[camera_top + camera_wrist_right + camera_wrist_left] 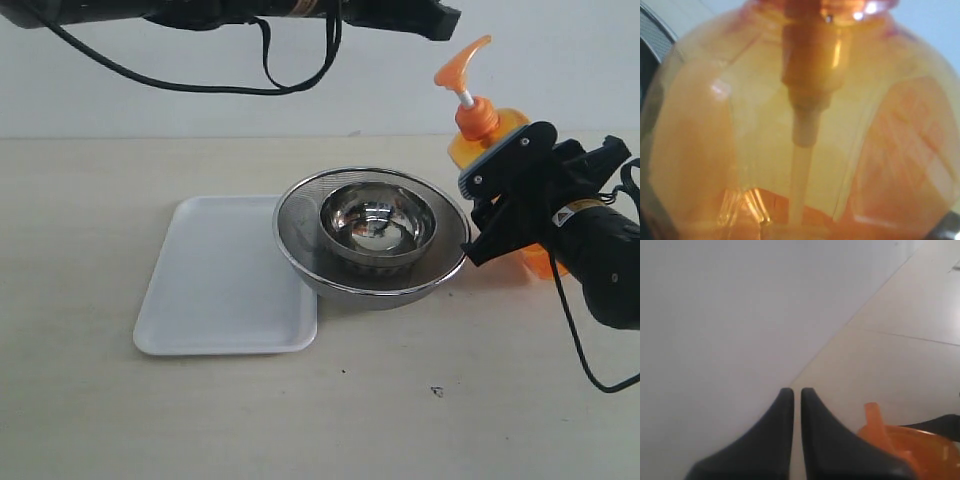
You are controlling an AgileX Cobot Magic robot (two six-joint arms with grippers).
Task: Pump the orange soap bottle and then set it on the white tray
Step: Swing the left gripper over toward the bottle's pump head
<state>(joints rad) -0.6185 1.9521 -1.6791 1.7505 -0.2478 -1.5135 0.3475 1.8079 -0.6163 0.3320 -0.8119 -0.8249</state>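
Steel bowls separate the white tray from the orange soap bottle outside, right gripper clamped on it — left wrist: left gripper closed above the pump — right wrist: bottle fills the frame.

A pale beige tabletop (faintly speckled) meets a plain white wall.

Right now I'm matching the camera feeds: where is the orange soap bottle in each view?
Exterior view: orange soap bottle at far right, beside the steel bowls.
Left wrist view: bottle in lower right corner, beside the left gripper.
Right wrist view: bottle fills the frame.
Shared landmark: its pump; right wrist shows only the neck.
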